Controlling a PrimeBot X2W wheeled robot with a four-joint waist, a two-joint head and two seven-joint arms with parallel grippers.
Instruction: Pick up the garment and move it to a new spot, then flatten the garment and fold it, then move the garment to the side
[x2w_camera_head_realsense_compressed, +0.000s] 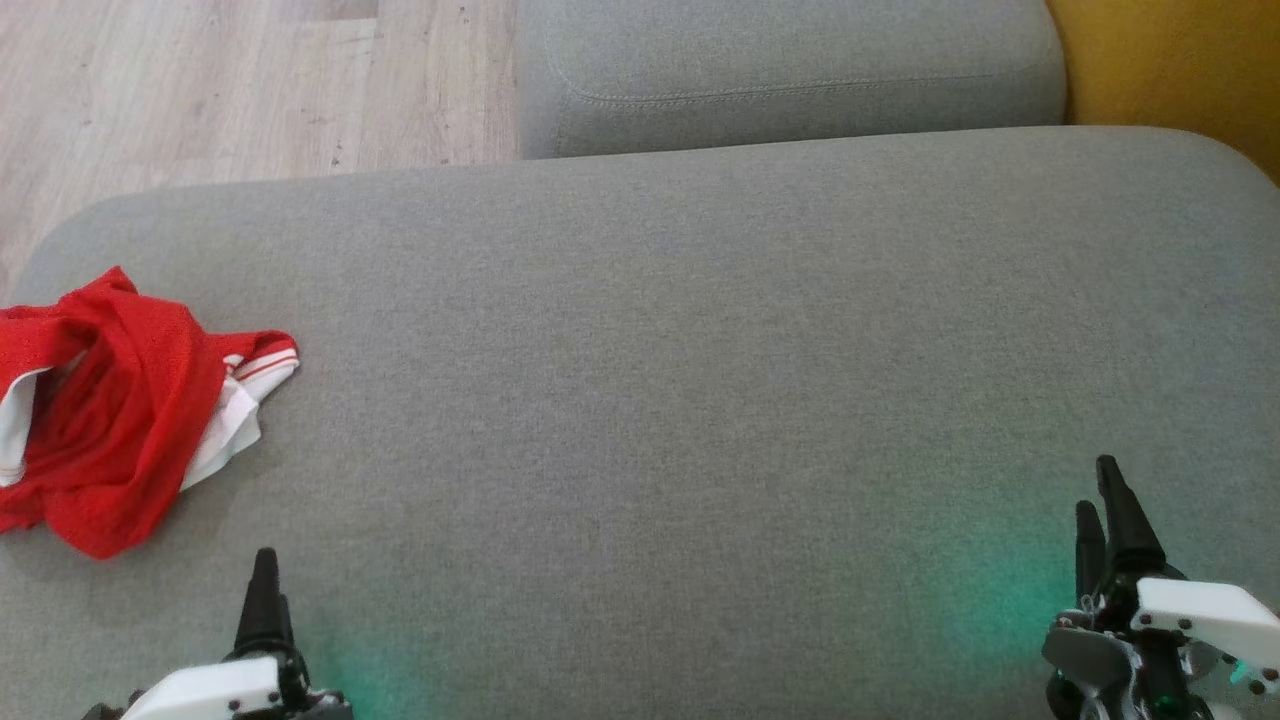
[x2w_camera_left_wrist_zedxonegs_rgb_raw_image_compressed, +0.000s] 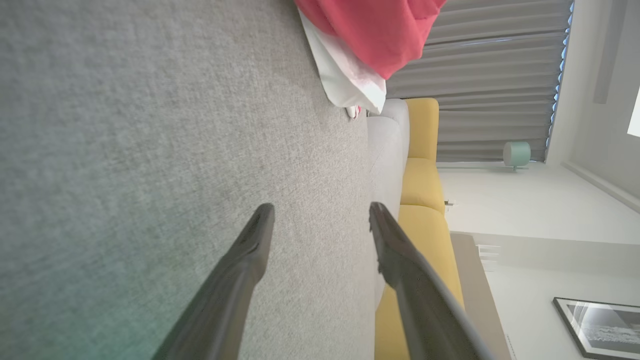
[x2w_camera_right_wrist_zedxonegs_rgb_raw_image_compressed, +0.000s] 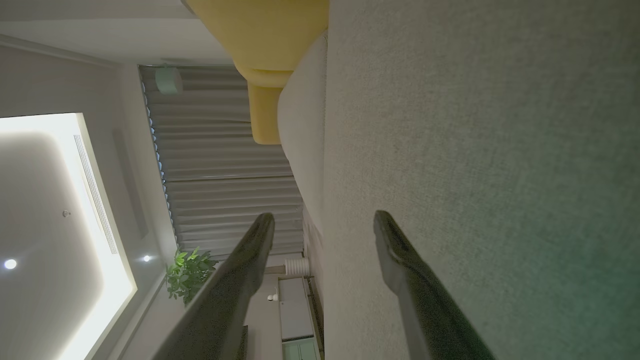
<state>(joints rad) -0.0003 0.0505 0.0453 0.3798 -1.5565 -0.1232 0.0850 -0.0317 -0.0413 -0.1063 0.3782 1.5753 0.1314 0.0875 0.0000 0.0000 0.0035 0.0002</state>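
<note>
1. Your left gripper (x2w_camera_left_wrist_zedxonegs_rgb_raw_image_compressed: 320, 215) has its two fingers spread wide and holds nothing; between them you see just grey cushion (x2w_camera_head_realsense_compressed: 700, 350).
2. Your right gripper (x2w_camera_right_wrist_zedxonegs_rgb_raw_image_compressed: 324, 220) is the same: fully spread, empty, low over the near right part of the cushion.
3. Both wait at the near edge, I think so that they do not block your view.
4. The garment (x2w_camera_head_realsense_compressed: 120, 410), red with white trim, lies crumpled at the cushion's left edge, ahead of the left gripper and apart from it.
5. The pickup is not yet begun; the left gripper is nearer, so reach with it.
</note>
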